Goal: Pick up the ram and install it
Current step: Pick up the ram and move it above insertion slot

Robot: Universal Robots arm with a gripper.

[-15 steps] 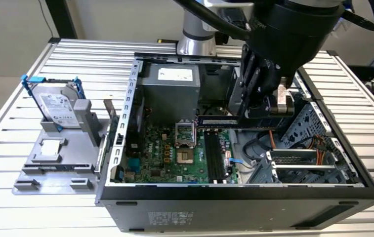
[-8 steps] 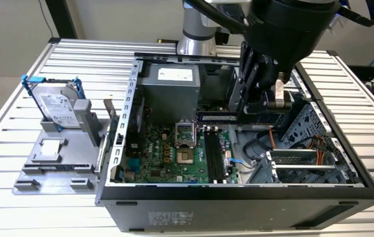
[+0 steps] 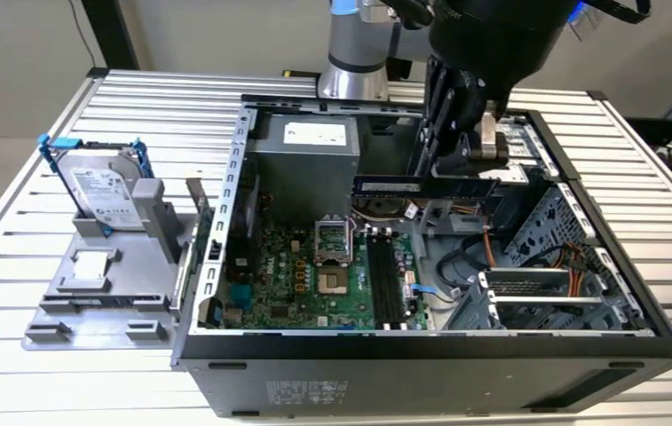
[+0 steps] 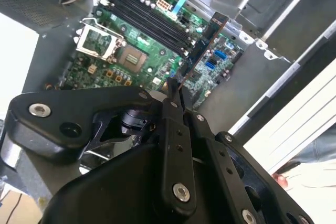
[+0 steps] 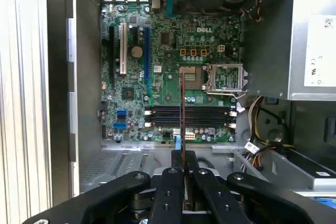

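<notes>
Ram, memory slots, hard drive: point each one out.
ram point(image 3: 401, 186), exterior view, its dark face.
memory slots point(image 5: 210, 115), first wrist view, middle of the black rows.
hard drive point(image 3: 105, 191), exterior view, its white label.

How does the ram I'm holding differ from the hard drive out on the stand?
The ram is a thin dark stick; the hard drive is a boxy silver block with a white label. The ram hangs level in the gripper, jaws shut on it, over the open case; the hard drive stands on edge outside it. Neither is installed.
</notes>
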